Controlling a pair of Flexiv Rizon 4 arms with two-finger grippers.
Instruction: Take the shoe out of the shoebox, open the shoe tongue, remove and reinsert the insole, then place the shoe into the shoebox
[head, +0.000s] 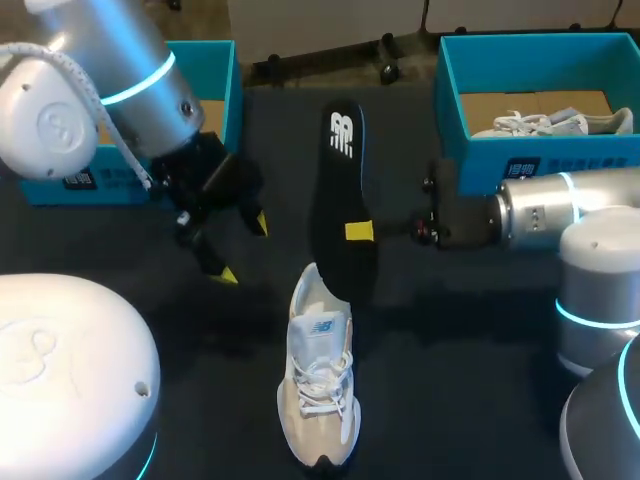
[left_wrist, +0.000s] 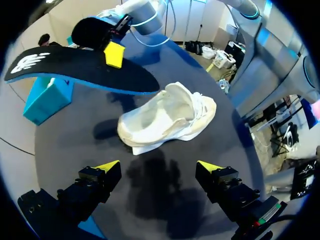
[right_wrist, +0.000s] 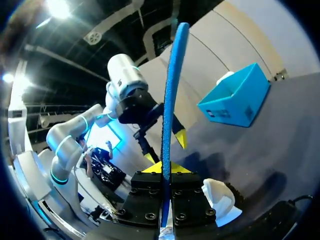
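A white and beige shoe (head: 318, 390) lies on the black table, toe toward the front edge. Its black insole (head: 340, 190) hangs in the air above and behind the shoe's heel, pinched at one long edge by my right gripper (head: 359, 232), which is shut on it. In the right wrist view the insole (right_wrist: 172, 90) shows edge-on, rising from between the fingers of that gripper (right_wrist: 165, 167), with the shoe (right_wrist: 220, 200) below. My left gripper (head: 244, 250) hovers open and empty left of the insole. In its own view the left gripper (left_wrist: 159, 167) faces the shoe (left_wrist: 170, 117) and the insole (left_wrist: 80, 70).
A blue shoebox (head: 530, 150) at the back right holds another white shoe (head: 560, 122). A second blue box (head: 215, 70) stands at the back left, partly behind my left arm. Bare black table surrounds the shoe.
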